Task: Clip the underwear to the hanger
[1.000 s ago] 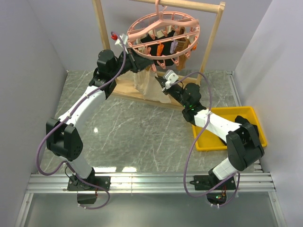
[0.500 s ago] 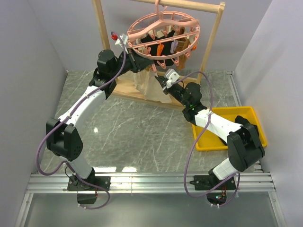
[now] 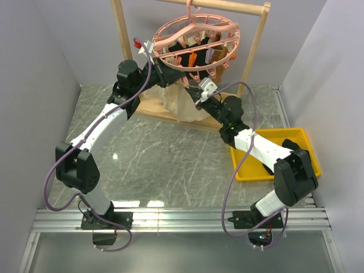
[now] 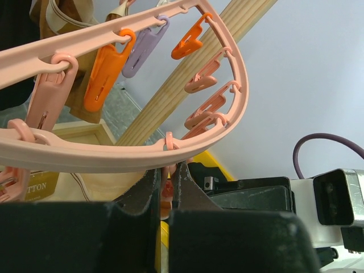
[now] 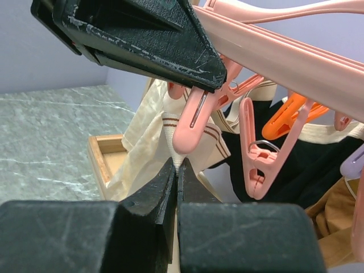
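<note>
Pink plastic forms the hanger (image 3: 190,69), an oval ring hung by its top hook from the crossbar of the wooden rack (image 3: 120,34) at the far side of the marble table (image 3: 159,165); clips dangle all round the ring, among them an orange clip (image 4: 105,71) and a lilac clip (image 4: 142,48) on the straight bar across its middle. The left gripper (image 4: 167,182) reaches up to the near rim from the left; its fingers are pressed together on the upper end of one pink clip (image 5: 190,122), which points straight down below the ring. The underwear (image 5: 145,131) hangs as cream cloth under the near side of the hanger, in front of the rack's base; a thin brown stripe runs across it near the top. The right gripper (image 5: 176,170) comes in from the right, just below the left one; its fingers are closed on a raised fold of that cream cloth, and the fold's tip meets the lower end of the pink clip; whether the clip's mouth bites the cloth, I cannot tell. Black garments (image 5: 301,165) hang behind, already on other clips. The yellow tray (image 3: 278,132) lies on the table to the right, under the right arm's forearm.
</note>
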Motion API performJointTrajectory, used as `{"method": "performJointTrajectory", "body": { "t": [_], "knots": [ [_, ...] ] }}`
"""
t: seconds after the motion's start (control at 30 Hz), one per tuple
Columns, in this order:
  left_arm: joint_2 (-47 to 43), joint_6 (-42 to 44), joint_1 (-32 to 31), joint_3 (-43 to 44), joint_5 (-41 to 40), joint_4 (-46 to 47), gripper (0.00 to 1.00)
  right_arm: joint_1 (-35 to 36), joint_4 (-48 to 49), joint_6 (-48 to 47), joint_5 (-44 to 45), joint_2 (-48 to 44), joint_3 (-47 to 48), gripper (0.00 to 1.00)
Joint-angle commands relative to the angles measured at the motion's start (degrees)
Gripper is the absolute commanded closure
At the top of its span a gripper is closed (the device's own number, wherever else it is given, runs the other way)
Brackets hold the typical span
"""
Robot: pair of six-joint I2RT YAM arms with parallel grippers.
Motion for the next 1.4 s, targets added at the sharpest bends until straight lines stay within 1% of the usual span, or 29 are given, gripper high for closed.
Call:
{"method": "performJointTrajectory", "body": {
  "t": [0.0, 0.23, 0.33, 0.5, 0.53, 0.7, 0.8, 0.83, 0.9, 0.93, 0.97, 1.0, 1.03, 1.1, 1.13, 1.27, 1.37],
  "knots": [
    [0.4, 0.0, -0.4, 0.6, 0.3, 2.2, 1.00, 0.0, 2.2, 1.8, -0.2, -0.8, 3.6, 1.00],
    [0.4, 0.0, -0.5, 0.3, 0.3, 2.3, 1.00, 0.1, 2.1, 2.4, 0.5, -0.5, 4.6, 1.00],
    [0.4, 0.1, -0.5, 0.3, 0.1, 2.2, 0.98, 0.1, 2.1, 2.7, 0.6, -0.4, 5.0, 1.00],
    [0.4, 0.4, -0.5, 0.6, -0.3, 1.7, 0.84, 0.1, 2.0, 3.2, 1.0, -0.3, 5.3, 1.00],
    [0.3, 0.4, -0.5, 0.6, -0.6, 1.7, 0.77, 0.1, 2.0, 3.4, 1.1, -0.4, 5.3, 1.00],
    [0.0, 1.0, -0.5, 0.6, -1.7, 1.3, 0.69, 0.1, 2.2, 3.9, 1.9, 0.0, 5.7, 1.00],
    [-0.3, 1.1, -0.4, 1.1, -2.1, 1.2, 0.61, 0.0, 2.1, 4.1, 2.3, 0.1, 6.1, 1.00],
    [-0.3, 1.1, -0.4, 1.2, -2.2, 1.3, 0.56, 0.0, 2.1, 4.4, 2.5, 0.0, 6.3, 1.00],
    [-0.9, 1.5, -0.4, 1.1, -3.0, 1.0, 0.51, -0.1, 2.1, 4.4, 2.5, 0.1, 6.3, 1.00],
    [-1.2, 1.7, -0.4, 0.7, -3.2, 1.0, 0.45, -0.1, 2.1, 4.5, 2.4, 0.0, 6.3, 1.00],
    [-1.4, 1.8, -0.3, 0.6, -3.3, 1.2, 0.37, -0.2, 2.1, 4.5, 2.6, 0.0, 6.4, 1.00],
    [-2.0, 1.8, -0.2, 0.5, -3.5, 1.5, 0.32, -0.1, 2.1, 4.5, 2.8, 0.0, 6.5, 1.00],
    [-2.4, 1.8, -0.1, 0.2, -3.7, 1.6, 0.22, -0.3, 2.1, 4.8, 2.9, 0.1, 6.5, 1.00],
    [-3.7, 1.9, 0.2, 0.0, -3.9, 2.1, 0.10, -0.5, 1.9, 5.5, 3.2, 0.0, 6.6, 1.00],
    [-4.3, 2.4, 0.2, -0.6, -3.6, 2.4, 0.01, -0.9, 1.6, 5.9, 3.2, -0.1, 6.7, 1.00],
    [-8.7, 4.6, 0.1, -3.6, -2.9, 4.1, 0.01, -1.8, 0.7, 6.9, 3.5, -0.6, 6.3, 1.00],
    [-12.2, 7.5, 0.1, -6.1, -2.5, 3.5, 0.01, -2.6, 0.0, 8.5, 3.2, -1.1, 5.9, 1.00]
  ]
}}
